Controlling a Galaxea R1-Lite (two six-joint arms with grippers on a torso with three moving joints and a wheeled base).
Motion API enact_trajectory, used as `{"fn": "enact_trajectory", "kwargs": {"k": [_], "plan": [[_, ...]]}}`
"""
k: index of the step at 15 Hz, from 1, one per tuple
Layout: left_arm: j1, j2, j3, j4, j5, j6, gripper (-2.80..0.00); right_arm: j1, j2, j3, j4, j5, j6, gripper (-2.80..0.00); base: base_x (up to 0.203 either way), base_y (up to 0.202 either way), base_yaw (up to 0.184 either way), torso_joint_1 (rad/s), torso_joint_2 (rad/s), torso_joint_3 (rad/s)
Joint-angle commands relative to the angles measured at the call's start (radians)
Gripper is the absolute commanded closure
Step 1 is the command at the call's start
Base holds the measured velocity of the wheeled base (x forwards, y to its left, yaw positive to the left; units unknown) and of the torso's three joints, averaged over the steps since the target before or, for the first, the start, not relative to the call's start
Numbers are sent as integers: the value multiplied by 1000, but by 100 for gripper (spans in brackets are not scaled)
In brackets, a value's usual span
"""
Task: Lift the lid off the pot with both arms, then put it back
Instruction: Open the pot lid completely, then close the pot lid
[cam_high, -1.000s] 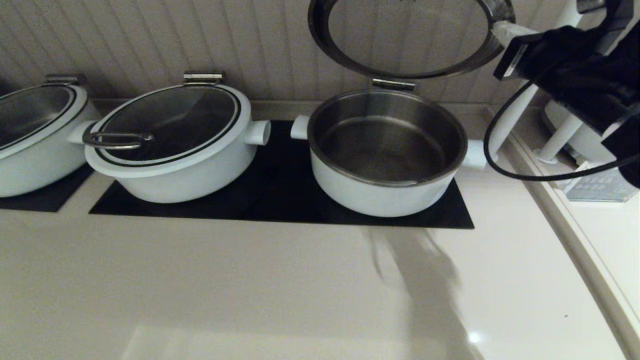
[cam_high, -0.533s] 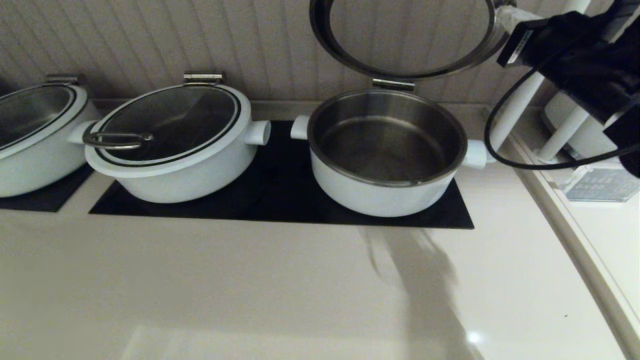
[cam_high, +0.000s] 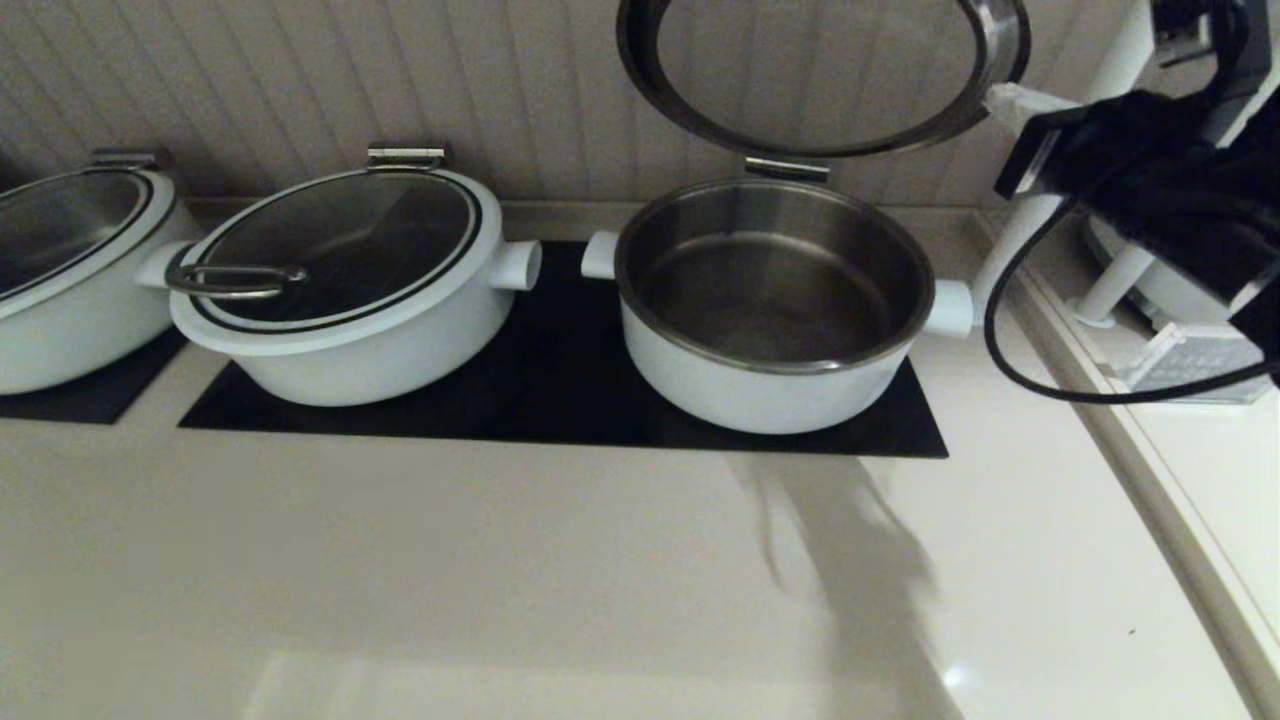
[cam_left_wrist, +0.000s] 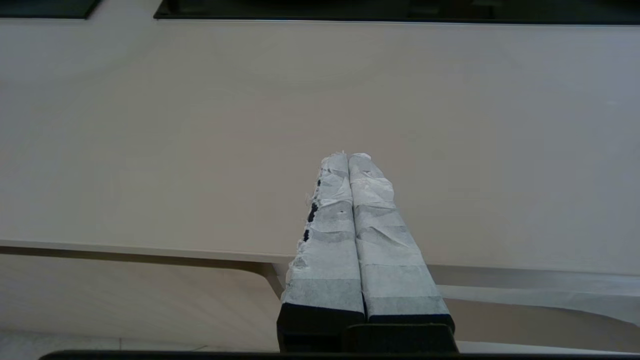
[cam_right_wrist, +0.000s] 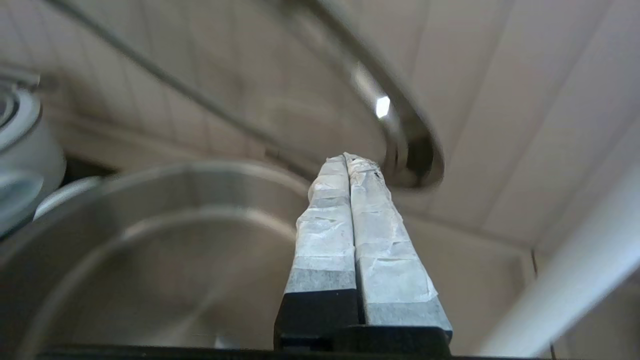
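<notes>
The pot stands uncovered on the right of the black cooktop, its steel inside bare. The lid stands raised on its hinge clip against the back wall; its handle is hidden. My right gripper is shut and empty, its tip right beside the lid's lower right rim; I cannot tell if it touches. In the right wrist view the gripper sits next to the steel rim of the lid, above the pot. My left gripper is shut and empty over the counter, out of the head view.
A twin pot with a closed lid stands left of the open pot, and a third at the far left. The black cooktop lies under them. A white post and a raised ledge are at the right.
My right gripper rose a little by the lid's right rim, then came down again to below where it began. The lid has stayed raised. The pot has not moved.
</notes>
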Motion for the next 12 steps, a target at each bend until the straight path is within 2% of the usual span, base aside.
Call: {"fn": "enact_trajectory", "kwargs": {"k": [1, 9, 12], "plan": [[0, -1, 0, 0, 1, 0, 0, 1, -37, 31, 2, 5, -1, 0, 0, 0, 0, 0, 0, 0], [0, -1, 0, 0, 1, 0, 0, -3, -232, 149, 106, 4, -2, 0, 0, 0, 0, 0, 0, 0], [0, -1, 0, 0, 2, 0, 0, -36, -316, 152, 170, 5, -3, 0, 0, 0, 0, 0, 0, 0]]}}
